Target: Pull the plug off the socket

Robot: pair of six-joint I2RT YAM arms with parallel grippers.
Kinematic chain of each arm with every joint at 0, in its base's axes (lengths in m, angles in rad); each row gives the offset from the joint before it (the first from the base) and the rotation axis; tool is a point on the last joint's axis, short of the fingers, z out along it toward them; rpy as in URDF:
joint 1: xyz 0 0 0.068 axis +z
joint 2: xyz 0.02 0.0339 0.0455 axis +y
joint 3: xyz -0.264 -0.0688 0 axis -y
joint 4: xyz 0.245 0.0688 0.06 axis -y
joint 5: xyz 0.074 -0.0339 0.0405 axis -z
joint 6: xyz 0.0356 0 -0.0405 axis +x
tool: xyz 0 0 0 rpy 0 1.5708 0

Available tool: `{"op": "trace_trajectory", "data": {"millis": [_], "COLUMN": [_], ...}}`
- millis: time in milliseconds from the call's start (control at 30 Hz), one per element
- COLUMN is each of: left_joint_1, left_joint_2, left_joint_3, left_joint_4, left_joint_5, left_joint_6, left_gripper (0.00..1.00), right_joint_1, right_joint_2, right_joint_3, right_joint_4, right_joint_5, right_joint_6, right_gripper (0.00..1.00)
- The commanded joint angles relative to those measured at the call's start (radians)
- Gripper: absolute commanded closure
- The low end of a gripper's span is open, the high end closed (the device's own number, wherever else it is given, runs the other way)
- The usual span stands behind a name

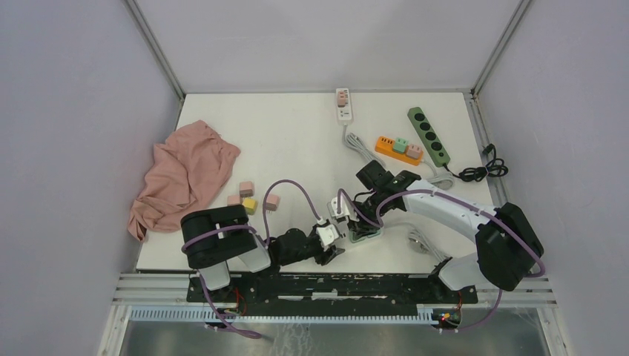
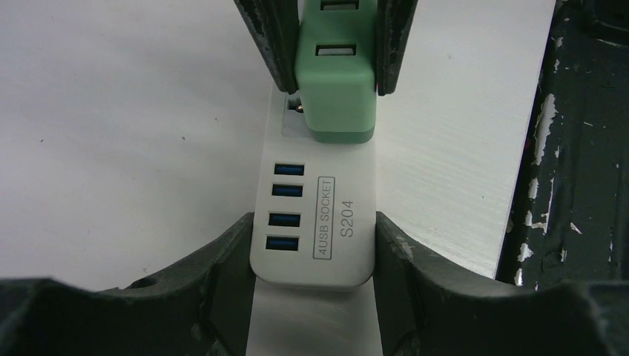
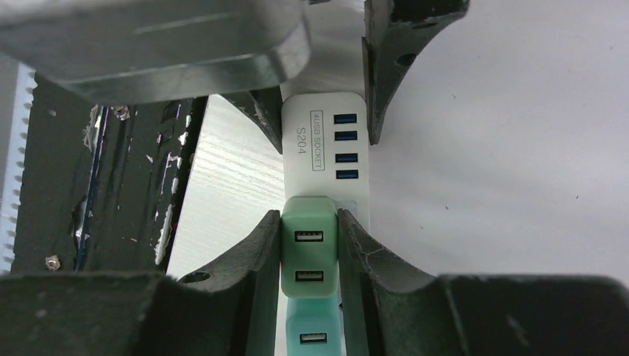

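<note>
While the right fingers [image 3: 256,259] pinch the mint-green plastic plug [image 3: 308,237], seated in the white USB socket block [image 2: 315,245] that the left fingers [image 2: 222,256] clamp on the table [image 2: 111,111], a skewed pull could drag the block free.

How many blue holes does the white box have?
4, in one line on the white socket: top port nearest the green plug, second port, third port, bottom port. None look hidden.
</note>
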State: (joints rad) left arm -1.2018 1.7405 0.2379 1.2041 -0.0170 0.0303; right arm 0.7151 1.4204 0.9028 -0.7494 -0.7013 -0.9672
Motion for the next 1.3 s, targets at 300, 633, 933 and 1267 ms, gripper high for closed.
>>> {"op": "trace_trajectory", "data": {"millis": [300, 633, 933, 1267], "left_joint_1": [-0.002, -0.003, -0.004, -0.004], "left_joint_2": [-0.003, 0.010, -0.028, -0.156], "left_joint_3": [0.000, 0.019, 0.009, 0.013], "left_joint_4": [-0.056, -0.066, -0.072, -0.138], "left_joint_5": [0.012, 0.015, 0.003, -0.072], "left_joint_6": [0.006, 0.006, -0.007, -0.098], "left_gripper": [0.94, 0.94, 0.87, 0.42], "right_joint_1": [-0.062, -0.014, -0.124, -0.197], "right_joint_2": [-0.061, -0.049, -0.089, -0.064], "right_joint_3": [-0.007, 0.019, 0.095, 0.203], "right_joint_4": [-0.144, 0.131, -0.232, -0.304], "right_joint_5": [-0.131, -0.092, -0.154, -0.291], "right_joint_6": [-0.295, 0.098, -0.225, -0.103], "right_gripper": [1.00, 1.00, 1.00, 1.00]}}
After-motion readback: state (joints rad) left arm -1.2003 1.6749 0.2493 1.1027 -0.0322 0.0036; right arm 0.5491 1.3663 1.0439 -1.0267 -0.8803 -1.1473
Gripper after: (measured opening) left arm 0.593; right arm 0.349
